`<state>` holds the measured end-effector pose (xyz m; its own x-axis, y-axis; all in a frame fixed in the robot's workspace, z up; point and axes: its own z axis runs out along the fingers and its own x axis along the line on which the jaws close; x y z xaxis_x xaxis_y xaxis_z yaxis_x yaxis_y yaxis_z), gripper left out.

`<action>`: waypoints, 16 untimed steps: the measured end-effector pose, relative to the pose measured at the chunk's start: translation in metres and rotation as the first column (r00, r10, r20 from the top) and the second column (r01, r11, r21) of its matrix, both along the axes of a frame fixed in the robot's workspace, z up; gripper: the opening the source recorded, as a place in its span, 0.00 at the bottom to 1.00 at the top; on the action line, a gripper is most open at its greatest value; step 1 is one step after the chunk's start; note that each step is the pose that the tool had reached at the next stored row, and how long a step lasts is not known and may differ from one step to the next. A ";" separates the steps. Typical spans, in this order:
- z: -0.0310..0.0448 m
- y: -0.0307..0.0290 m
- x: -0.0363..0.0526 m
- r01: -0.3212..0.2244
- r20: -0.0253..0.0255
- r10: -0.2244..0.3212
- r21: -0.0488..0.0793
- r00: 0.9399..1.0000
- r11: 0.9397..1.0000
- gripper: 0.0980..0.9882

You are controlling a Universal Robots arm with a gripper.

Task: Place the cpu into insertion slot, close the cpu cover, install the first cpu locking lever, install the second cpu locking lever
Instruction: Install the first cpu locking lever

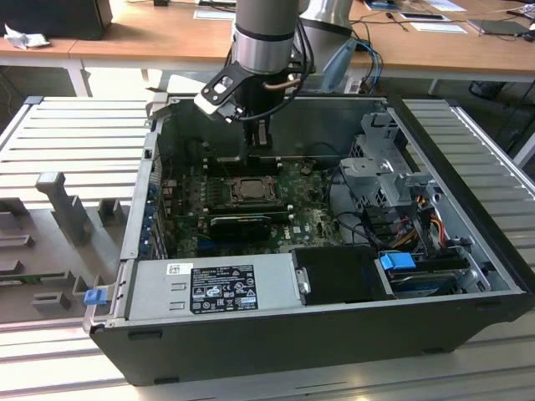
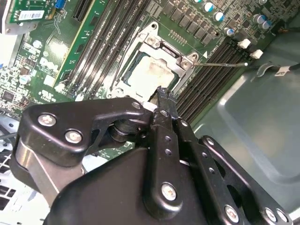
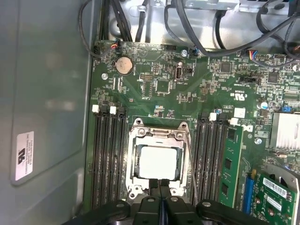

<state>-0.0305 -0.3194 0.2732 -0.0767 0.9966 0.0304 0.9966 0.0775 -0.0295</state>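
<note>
The fingers point(image 3: 154, 190), pressed together and holding nothing, sit at the edge of the cover point(image 3: 159, 135). The cover lies shut over the chip point(image 3: 158, 161), seated in its socket point(image 3: 134, 190). One thin lever point(image 2: 220, 64) juts out unlatched, so lever locking seems in hand; that calls for pushing it down under its hook.

Bright, even room light; glare washes the cpu point(image 3: 158, 161) white just beyond the fingertips point(image 3: 153, 186). Behind them the gripper point(image 2: 161, 92) body looms dark and soft.
</note>
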 end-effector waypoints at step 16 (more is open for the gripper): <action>0.0144 -0.0001 0.0000 -0.221 0.035 0.221 -0.002 0.975 0.975 0.01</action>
